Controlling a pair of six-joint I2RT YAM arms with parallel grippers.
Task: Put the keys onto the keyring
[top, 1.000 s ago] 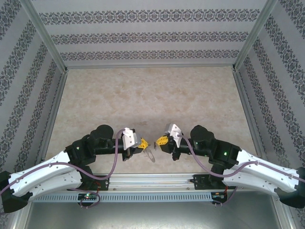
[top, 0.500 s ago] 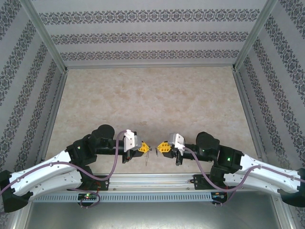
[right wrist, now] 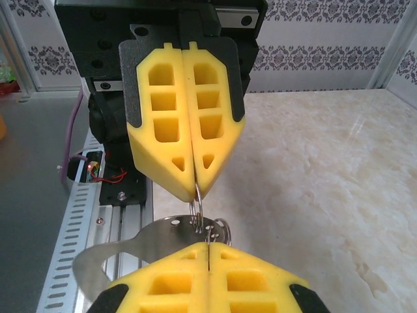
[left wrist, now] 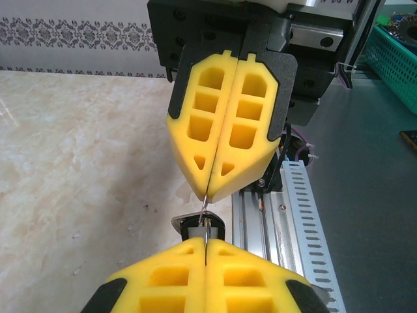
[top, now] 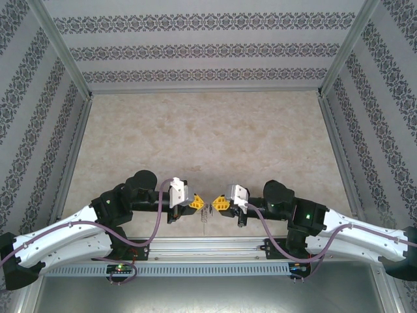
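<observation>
Grippers tip to tip, well above the near edge of the table.

Left gripper: yellow pads pressed flat together. Thin wire of the keyring comes out of the seam at its tip, so it looks pinched there.

Right gripper: pads likewise closed. The wire reaches its tip too, but I cannot tell whether it nips the ring, the key or nothing.

Small dark-headed bit, probably the key, sits at the wire between the two tips. On or off the ring: cannot tell. Flat silvery plate and a small ring hang beside it.

Risks, as judged:
- The hold is on thin wire at the very pad tips. A twist or a pull apart could let the keyring swivel or slip out.
- The key is tiny. Dropped here, it may land on the aluminium rail or in the slotted duct rather than on the table top, and be hard to pick up again.
- The tips nearly touch. A push inward would jam foam on foam and spoil the line-up.

Room: table top runs open ahead toward the far wall. Patterned side walls stand well apart from both arms. It is tight only on the near side, with the rail just beside the work.
</observation>
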